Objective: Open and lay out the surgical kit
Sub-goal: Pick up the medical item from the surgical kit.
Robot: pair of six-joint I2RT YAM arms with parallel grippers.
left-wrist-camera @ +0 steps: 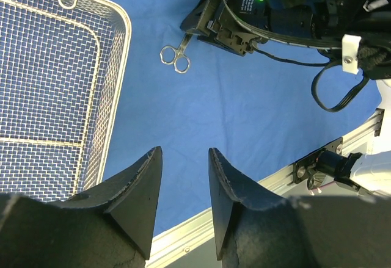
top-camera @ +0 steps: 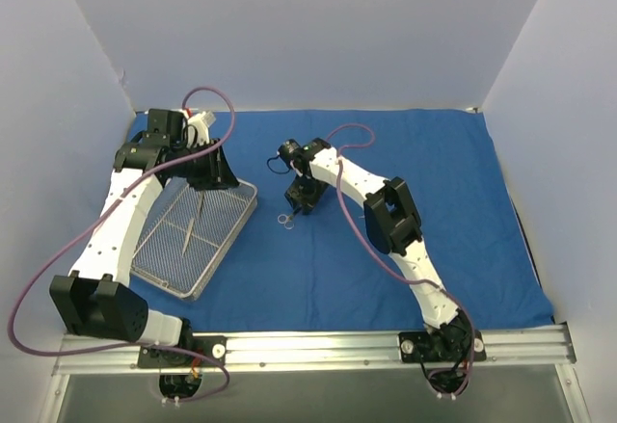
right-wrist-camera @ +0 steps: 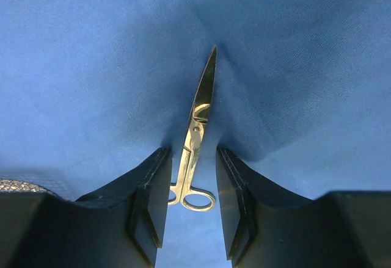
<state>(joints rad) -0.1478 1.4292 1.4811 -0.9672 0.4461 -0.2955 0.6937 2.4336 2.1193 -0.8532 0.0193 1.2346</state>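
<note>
We see the blue cloth (top-camera: 386,153) spread flat, the mesh tray (top-camera: 164,254) on its left side, our left gripper (left-wrist-camera: 184,152) narrowly parted and empty by it, our right gripper (right-wrist-camera: 193,149), jaws parted, straddling scissors (right-wrist-camera: 198,112) on the cloth

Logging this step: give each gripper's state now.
Left gripper: open, empty.
Right gripper: open, straddling the scissors, not clamped.

The white, black-jointed left arm (top-camera: 116,221) reaches forward with its elbow bent. Its black two-finger left gripper (left-wrist-camera: 185,153) tilts downward, jaws parted and empty. The matching right arm (top-camera: 416,250) angles inward, and its black right gripper (right-wrist-camera: 192,153) sits low with its fingers apart.
</note>
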